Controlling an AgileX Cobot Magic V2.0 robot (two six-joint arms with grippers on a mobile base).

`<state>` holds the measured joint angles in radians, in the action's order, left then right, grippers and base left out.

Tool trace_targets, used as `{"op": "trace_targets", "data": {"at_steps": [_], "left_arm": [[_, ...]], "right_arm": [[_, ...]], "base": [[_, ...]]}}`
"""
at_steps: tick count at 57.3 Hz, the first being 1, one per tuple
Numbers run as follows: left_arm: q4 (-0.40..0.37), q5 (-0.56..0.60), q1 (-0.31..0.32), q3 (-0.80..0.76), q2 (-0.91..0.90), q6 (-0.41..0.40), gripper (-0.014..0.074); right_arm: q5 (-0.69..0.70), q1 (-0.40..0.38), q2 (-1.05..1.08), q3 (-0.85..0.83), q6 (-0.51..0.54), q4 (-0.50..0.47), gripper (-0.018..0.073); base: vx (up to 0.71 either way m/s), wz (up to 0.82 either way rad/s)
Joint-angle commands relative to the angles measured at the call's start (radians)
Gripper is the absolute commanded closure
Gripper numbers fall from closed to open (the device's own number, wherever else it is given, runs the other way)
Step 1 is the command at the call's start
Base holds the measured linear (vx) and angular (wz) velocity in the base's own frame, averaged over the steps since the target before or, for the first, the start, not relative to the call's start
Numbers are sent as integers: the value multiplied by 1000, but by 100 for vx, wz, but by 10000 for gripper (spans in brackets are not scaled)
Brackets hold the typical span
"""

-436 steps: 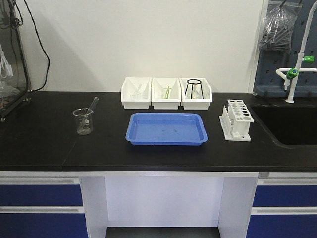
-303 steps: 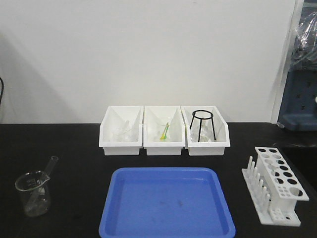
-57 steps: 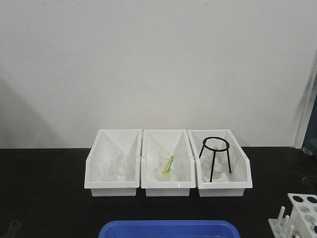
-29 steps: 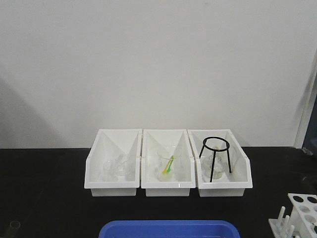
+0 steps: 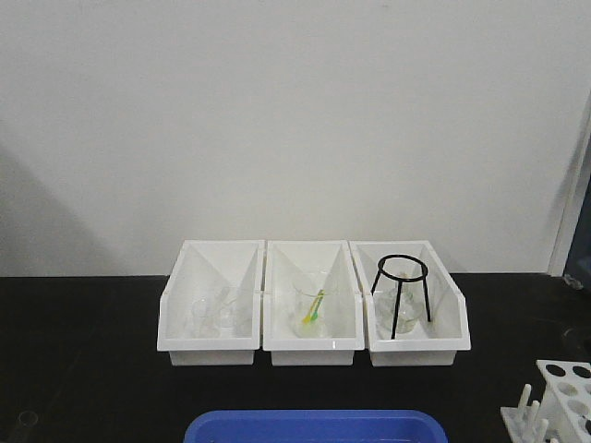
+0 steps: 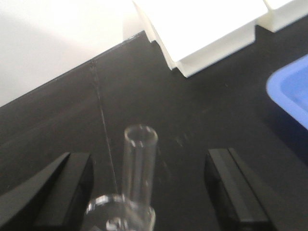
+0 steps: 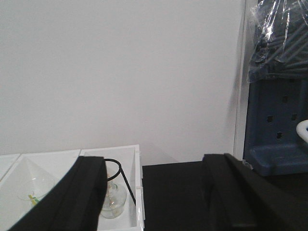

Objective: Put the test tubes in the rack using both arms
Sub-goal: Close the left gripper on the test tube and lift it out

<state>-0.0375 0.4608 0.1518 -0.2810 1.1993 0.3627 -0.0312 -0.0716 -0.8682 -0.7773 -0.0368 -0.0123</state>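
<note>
Where the left wrist camera looks down, the left gripper (image 6: 148,159) hangs with its jaws spread wide, pinching nothing, one finger on either side of a test tube (image 6: 139,168). That tube leans in a beaker (image 6: 110,211) toward the left side of the counter (image 5: 83,351), its long axis tilted up and away; I judge the left gripper the nearer. The right gripper (image 7: 154,163) is likewise spread and empty. The rack (image 5: 565,388) stands toward the right edge. White bins (image 5: 309,346) line the back edge. No legible writing found.
</note>
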Motion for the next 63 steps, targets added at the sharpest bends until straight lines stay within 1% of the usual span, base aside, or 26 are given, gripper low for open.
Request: {"op": "trace_targets", "data": {"at_steps": [1, 9, 16, 22, 26, 30, 35, 43, 48, 49, 57, 63], "left_arm": [[-19, 144, 7, -49, 39, 2, 26], [-19, 170, 7, -70, 122, 2, 26], [-19, 258, 7, -70, 169, 2, 27], [-26, 272, 7, -69, 188, 2, 60], [-38, 273, 7, -69, 192, 2, 108], [-36, 282, 7, -69, 193, 3, 181], [-35, 286, 7, -69, 193, 8, 301], [-35, 285, 7, -69, 193, 43, 503], [-35, 285, 7, -69, 193, 48, 608], [-35, 285, 7, -69, 193, 48, 621], [-35, 288, 7, -69, 193, 48, 618], [-35, 313, 7, -69, 180, 47, 619]], "right_arm": [[91, 0, 7, -34, 9, 6, 92], [92, 0, 7, -34, 10, 6, 92], [92, 0, 7, -34, 31, 6, 92], [92, 0, 7, -34, 31, 6, 92], [92, 0, 7, -34, 31, 6, 92], [92, 0, 7, -34, 31, 6, 92], [92, 0, 7, -34, 31, 6, 92], [92, 0, 7, -34, 31, 6, 92], [90, 0, 7, -34, 37, 6, 92], [90, 0, 7, -34, 37, 6, 92], [84, 0, 7, -34, 37, 6, 92], [78, 0, 7, -34, 37, 6, 92]], "base": [[0, 0], [0, 0], [0, 0], [0, 0], [0, 0], [0, 0], [0, 0], [0, 0], [0, 0], [0, 0], [0, 0], [0, 0]]}}
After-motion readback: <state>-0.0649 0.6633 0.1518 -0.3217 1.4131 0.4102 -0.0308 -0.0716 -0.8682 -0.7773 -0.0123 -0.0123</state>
